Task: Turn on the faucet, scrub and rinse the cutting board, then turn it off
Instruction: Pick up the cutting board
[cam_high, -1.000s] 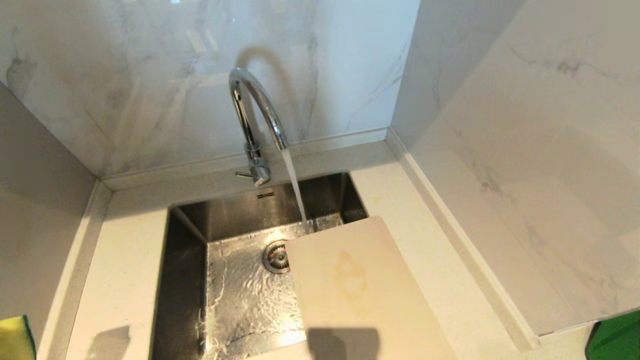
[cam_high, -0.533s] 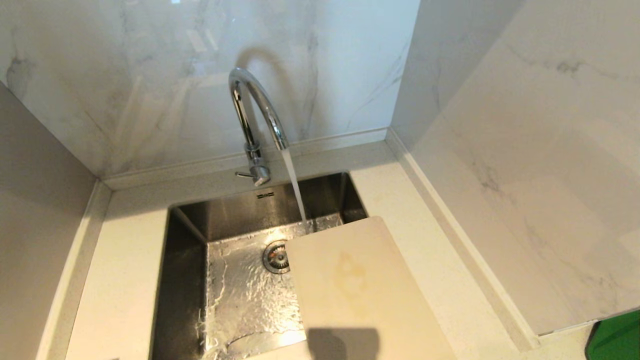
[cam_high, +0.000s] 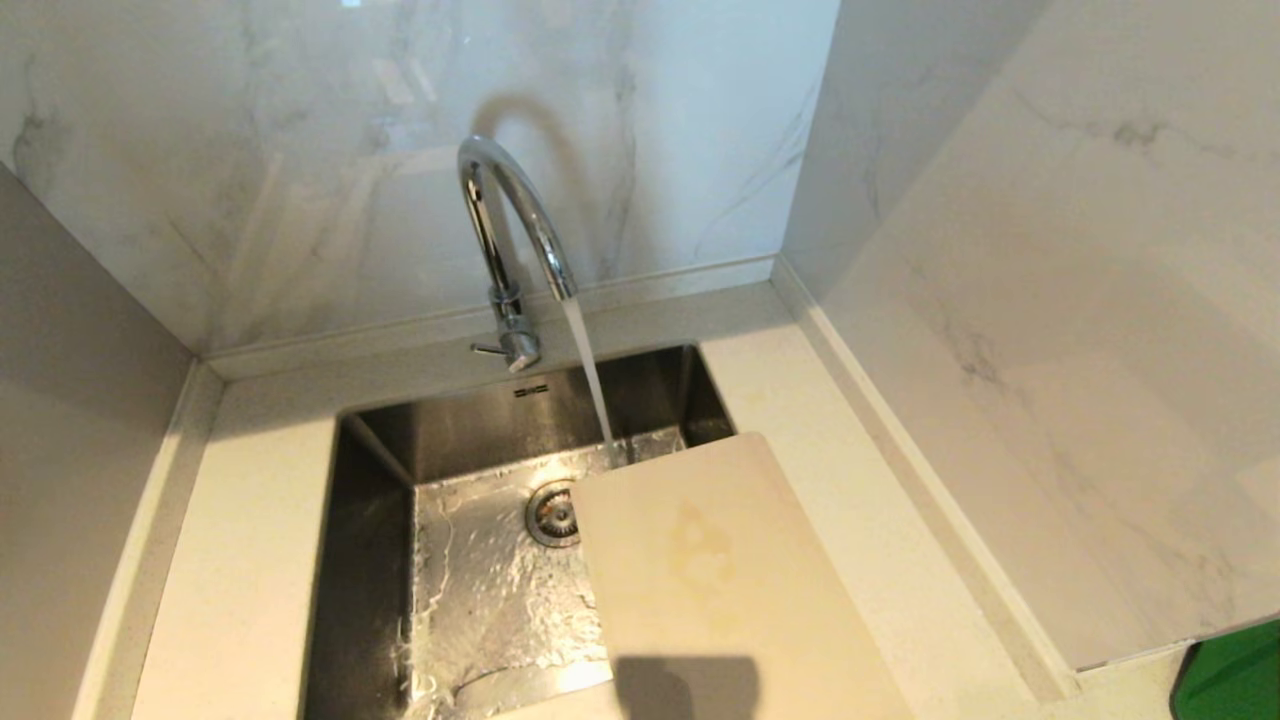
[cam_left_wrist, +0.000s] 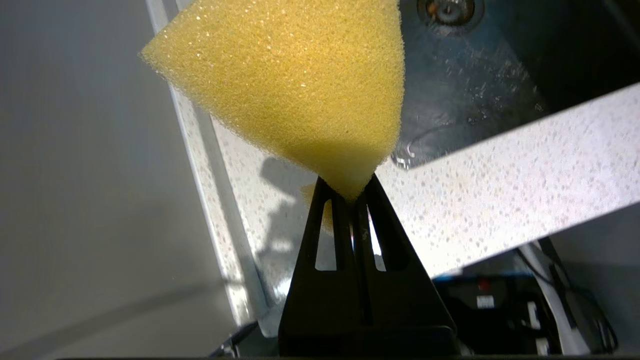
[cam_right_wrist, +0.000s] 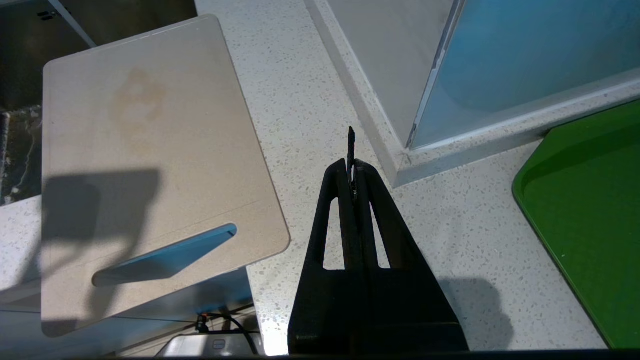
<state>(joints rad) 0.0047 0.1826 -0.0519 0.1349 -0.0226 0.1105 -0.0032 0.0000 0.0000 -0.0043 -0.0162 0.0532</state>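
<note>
While pinching sponge (cam_left_wrist: 300, 85), left jaws together.

Head view high above sink (cam_high: 380, 600); wrist views close, sharing its countertop (cam_right_wrist: 310, 100).

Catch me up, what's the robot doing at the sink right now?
Mid wash. The faucet is running into the sink. The cutting board lies across the sink's right edge, a faint orange stain on it, and the stream lands just past its far corner. The left gripper is shut on a yellow sponge, held near the counter left of the sink, clear of the board. The right gripper is shut and empty, over the counter to the board's right.
</note>
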